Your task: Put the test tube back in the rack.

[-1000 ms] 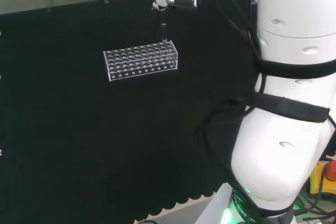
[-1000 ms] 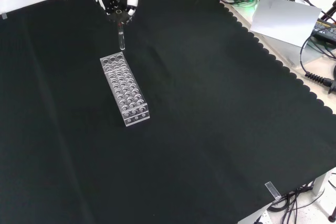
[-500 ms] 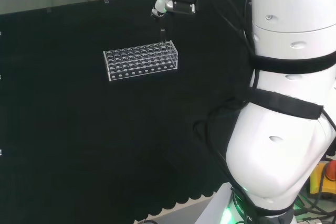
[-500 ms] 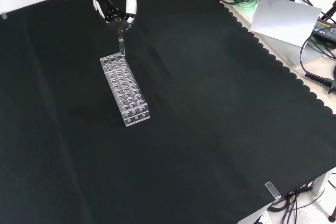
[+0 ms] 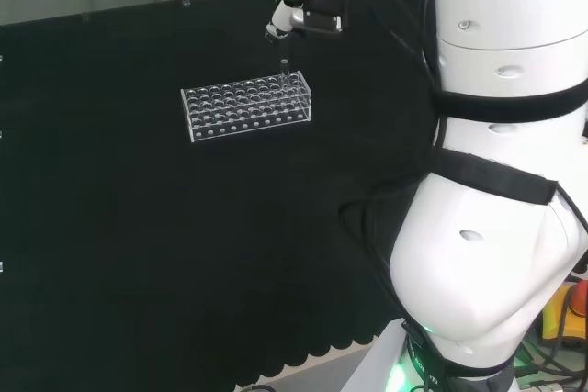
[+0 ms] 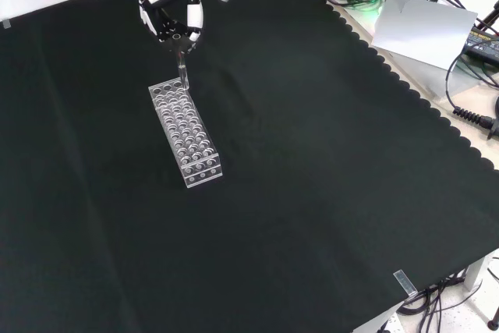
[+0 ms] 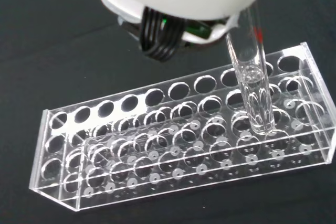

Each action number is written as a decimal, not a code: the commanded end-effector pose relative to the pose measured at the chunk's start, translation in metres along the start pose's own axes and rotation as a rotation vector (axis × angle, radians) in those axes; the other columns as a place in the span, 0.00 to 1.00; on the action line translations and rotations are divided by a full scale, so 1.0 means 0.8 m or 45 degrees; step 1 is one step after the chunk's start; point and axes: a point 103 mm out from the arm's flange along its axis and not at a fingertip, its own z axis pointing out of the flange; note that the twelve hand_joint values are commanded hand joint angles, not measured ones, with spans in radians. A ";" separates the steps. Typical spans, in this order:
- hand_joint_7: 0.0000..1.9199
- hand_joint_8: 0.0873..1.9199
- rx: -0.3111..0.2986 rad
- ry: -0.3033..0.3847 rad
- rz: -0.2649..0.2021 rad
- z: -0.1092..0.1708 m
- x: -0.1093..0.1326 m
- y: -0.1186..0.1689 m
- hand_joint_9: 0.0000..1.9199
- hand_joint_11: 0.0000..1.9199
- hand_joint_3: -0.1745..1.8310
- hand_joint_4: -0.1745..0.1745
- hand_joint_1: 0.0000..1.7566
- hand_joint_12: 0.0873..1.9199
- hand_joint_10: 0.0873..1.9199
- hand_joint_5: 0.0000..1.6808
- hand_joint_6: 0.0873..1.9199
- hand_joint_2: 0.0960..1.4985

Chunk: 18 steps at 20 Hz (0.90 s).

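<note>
While the hand (image 6: 171,13) pinched the test tube (image 7: 251,72) upright, above the rack (image 7: 178,145), any tilt risked jamming against a hole's edge.

1 clear test tube (image 7: 251,72), 1 clear rack (image 7: 157,156), 1 hand (image 6: 173,15), 1 black cloth (image 6: 312,193).

A clear test tube (image 7: 252,72) is held above the rack (image 7: 173,145).

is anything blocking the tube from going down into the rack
Nothing visible does. The clear glass test tube, held by the black and white hand, is still above one end of the clear plastic rack, whose holes look empty.
</note>
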 end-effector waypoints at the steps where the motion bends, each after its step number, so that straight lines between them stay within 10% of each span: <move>1: 0.98 0.07 0.005 -0.009 0.004 0.002 -0.007 0.001 0.92 0.56 0.43 0.00 0.71 0.54 0.03 0.94 0.00 0.34; 18: 0.98 0.07 0.023 -0.022 0.030 0.008 -0.004 0.009 0.92 0.56 0.43 0.00 0.71 0.54 0.03 0.94 0.00 0.34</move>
